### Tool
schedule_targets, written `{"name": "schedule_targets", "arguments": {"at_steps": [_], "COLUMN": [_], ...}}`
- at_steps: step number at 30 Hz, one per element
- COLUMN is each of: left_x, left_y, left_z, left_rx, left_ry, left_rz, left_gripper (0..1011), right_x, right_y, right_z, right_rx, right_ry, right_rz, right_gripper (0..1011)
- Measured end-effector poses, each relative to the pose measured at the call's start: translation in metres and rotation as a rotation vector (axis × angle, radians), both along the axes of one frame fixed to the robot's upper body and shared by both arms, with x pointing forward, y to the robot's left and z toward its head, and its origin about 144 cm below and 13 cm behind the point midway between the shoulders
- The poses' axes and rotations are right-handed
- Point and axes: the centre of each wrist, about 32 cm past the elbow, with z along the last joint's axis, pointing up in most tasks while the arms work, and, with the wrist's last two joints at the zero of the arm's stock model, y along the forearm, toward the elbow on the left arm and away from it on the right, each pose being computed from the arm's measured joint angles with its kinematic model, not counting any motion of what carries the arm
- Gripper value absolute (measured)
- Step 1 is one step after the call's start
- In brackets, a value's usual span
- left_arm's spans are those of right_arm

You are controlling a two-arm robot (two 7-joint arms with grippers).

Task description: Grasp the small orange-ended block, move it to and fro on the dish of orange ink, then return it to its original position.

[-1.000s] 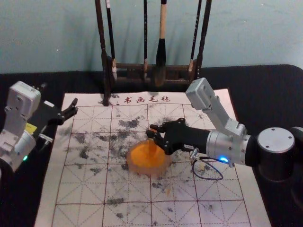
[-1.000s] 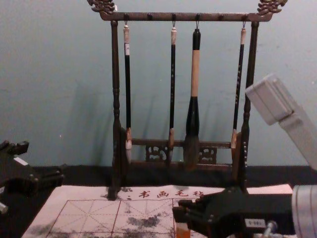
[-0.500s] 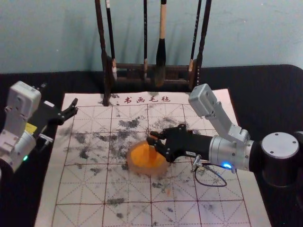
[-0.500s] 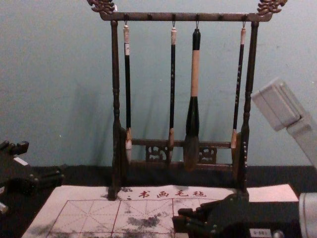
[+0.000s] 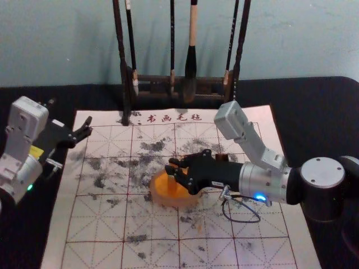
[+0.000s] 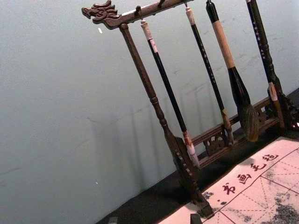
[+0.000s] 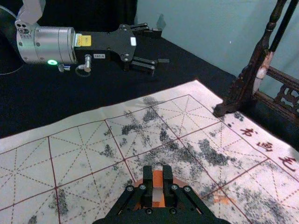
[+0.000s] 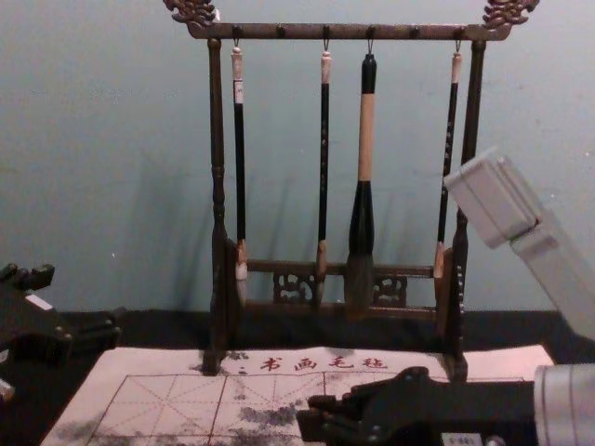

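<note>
My right gripper reaches in from the right over the dish of orange ink, shut on the small block, which hangs down into the dish. In the right wrist view the block is clamped between the two black fingertips of my right gripper, with orange above and below a pale band; the dish shows partly behind it. Its lower end is hard to tell from the ink. My left gripper is parked open and empty beyond the mat's left edge; its fingertips show in the left wrist view.
A wooden rack with hanging brushes stands at the back of the gridded, ink-stained mat. A small dark object sits just behind my right gripper.
Holding the block, my right gripper has shifted left and a little toward the robot over the dish. A small dark object behind it has come into fuller view. The left arm is still.
</note>
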Motion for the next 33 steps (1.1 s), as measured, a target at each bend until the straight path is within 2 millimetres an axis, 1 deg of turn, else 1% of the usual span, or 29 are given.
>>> {"name": "schedule_targets", "arguments": {"at_steps": [18, 33], "left_x": [0.000, 0.000], "left_y": [0.000, 0.000], "left_z": [0.000, 0.000], "left_rx": [0.000, 0.000], "left_ry": [0.000, 0.000], "left_rz": [0.000, 0.000], "left_gripper": [1001, 1001], "right_x": [0.010, 0.014], "right_y": [0.012, 0.007], "right_z": [-0.001, 0.001], "right_rx": [0.011, 0.003], "right_ry": [-0.002, -0.013], "right_rz": [-0.015, -0.048], "right_gripper": [107, 107]}}
